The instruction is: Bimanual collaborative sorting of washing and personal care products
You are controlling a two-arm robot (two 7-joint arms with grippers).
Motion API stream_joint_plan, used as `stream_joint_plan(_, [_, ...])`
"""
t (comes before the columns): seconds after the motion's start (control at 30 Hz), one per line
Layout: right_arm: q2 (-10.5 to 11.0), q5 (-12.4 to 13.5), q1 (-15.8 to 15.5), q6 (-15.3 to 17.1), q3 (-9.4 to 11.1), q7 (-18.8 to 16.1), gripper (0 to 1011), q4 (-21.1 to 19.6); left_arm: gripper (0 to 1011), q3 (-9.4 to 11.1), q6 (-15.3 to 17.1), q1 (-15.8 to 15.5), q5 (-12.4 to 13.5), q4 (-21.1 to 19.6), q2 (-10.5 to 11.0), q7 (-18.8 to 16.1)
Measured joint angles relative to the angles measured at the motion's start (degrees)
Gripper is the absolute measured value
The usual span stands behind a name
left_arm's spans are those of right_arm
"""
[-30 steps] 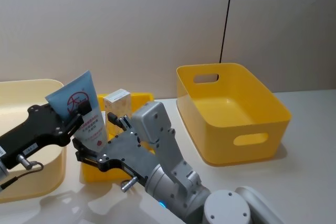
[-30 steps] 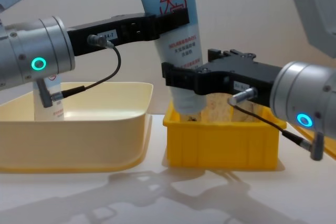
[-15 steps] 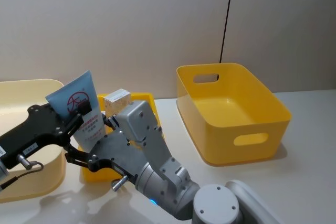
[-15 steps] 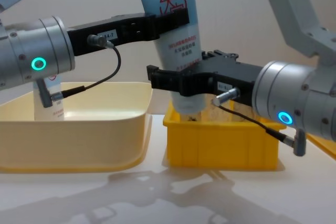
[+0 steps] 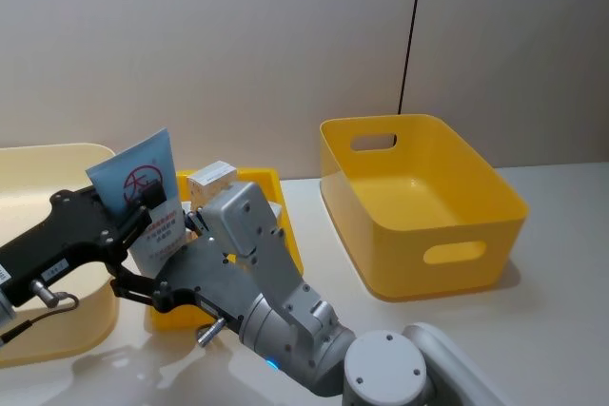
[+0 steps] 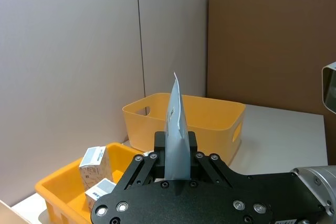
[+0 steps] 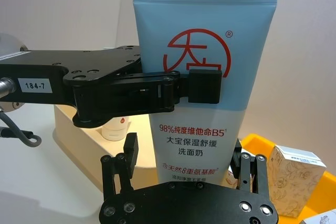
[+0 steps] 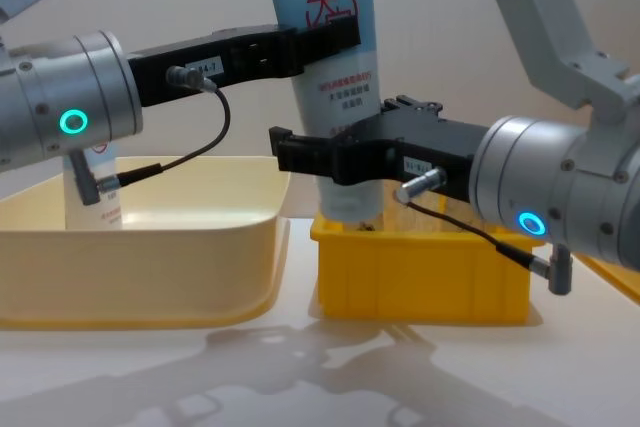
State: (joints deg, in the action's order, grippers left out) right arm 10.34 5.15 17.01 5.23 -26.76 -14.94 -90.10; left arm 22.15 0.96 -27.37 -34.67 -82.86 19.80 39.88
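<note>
Tube [image 8: 338, 97] gripped, glossy table [image 8: 200, 377], beige wall [image 5: 238, 45]

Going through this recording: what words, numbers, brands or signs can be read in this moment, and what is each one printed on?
"98%纯度维他命B5", "大宝保湿舒缓", "洗面奶": on the light-blue tube, clamped by the left gripper.
Red round logo with "®": near the tube's top.
"184-7": white label on the left gripper's body.
Too small to read: the red line at the tube's foot, the print on the patterned box, and the label on the right gripper, which is open around the tube's lower part.
</note>
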Motion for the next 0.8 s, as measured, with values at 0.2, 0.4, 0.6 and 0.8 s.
stream_joint_plan(0.2, [-0.1,-0.1,0.2,0.0,-0.1,-0.1,1000,0.2,219,0.0,0.0,0.0,0.0,0.0,0.0,0.0])
stream_joint_plan(0.4, [-0.1,-0.1,0.2,0.0,-0.1,-0.3,889,0.3,219,0.0,0.0,0.0,0.0,0.0,0.0,0.0])
stream_joint_plan(0.6, [-0.1,-0.2,0.3,0.0,-0.1,-0.3,764,0.3,219,0.0,0.0,0.0,0.0,0.0,0.0,0.0])
stream_joint_plan(0.8, [-0.1,-0.2,0.3,0.0,-0.2,-0.4,713,0.3,219,0.0,0.0,0.0,0.0,0.0,0.0,0.0])
